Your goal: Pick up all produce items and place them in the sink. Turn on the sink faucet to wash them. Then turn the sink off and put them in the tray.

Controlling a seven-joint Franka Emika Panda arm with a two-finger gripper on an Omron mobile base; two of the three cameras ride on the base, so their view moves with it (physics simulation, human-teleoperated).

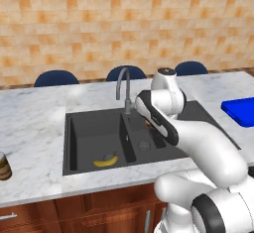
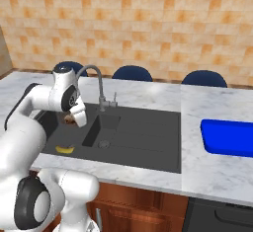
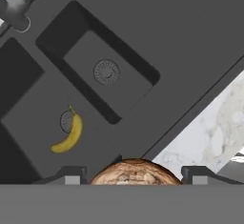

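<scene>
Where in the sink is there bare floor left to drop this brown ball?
The small basin is bare around its drain, beside the divider. The large basin is open toward the faucet; its near end is taken by the banana lying over the drain. The flat drainboard toward the blue tray is bare too. The brown ball sits between the fingers.
</scene>
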